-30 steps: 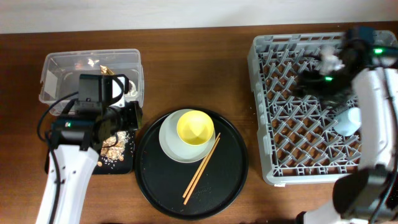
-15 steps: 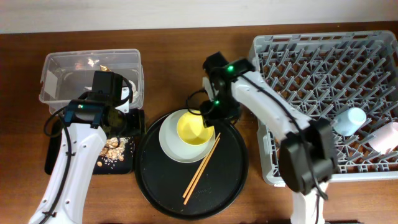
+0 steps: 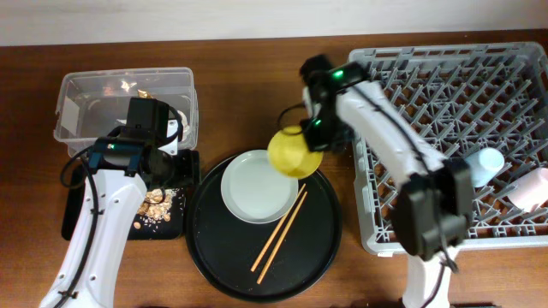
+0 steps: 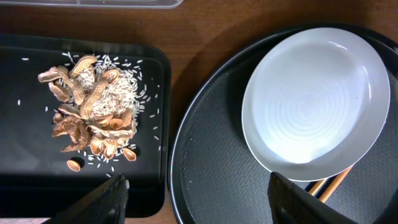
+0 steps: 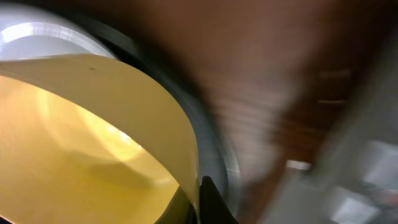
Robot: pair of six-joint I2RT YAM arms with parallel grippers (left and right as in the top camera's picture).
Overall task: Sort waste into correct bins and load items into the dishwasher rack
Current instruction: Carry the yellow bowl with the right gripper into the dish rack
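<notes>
Since half a second ago the bowl (image 3: 294, 153) has left the plate (image 3: 257, 190). The right gripper (image 3: 316, 130) holds it tilted in the air over the round tray's (image 3: 214, 248) upper right edge, between plate and rack (image 3: 505, 85), with its fingers (image 5: 210, 198) pinching the bowl's rim. The chopsticks (image 3: 281, 229) lie on the round tray just beside the plate, the blue cup (image 3: 482, 164) and pink cup (image 3: 533, 186) sit in the rack, and the left gripper (image 4: 196, 193) hangs empty with fingers spread wide, between the scraps (image 4: 93, 118) in the black bin (image 4: 25, 174) and the plate.
</notes>
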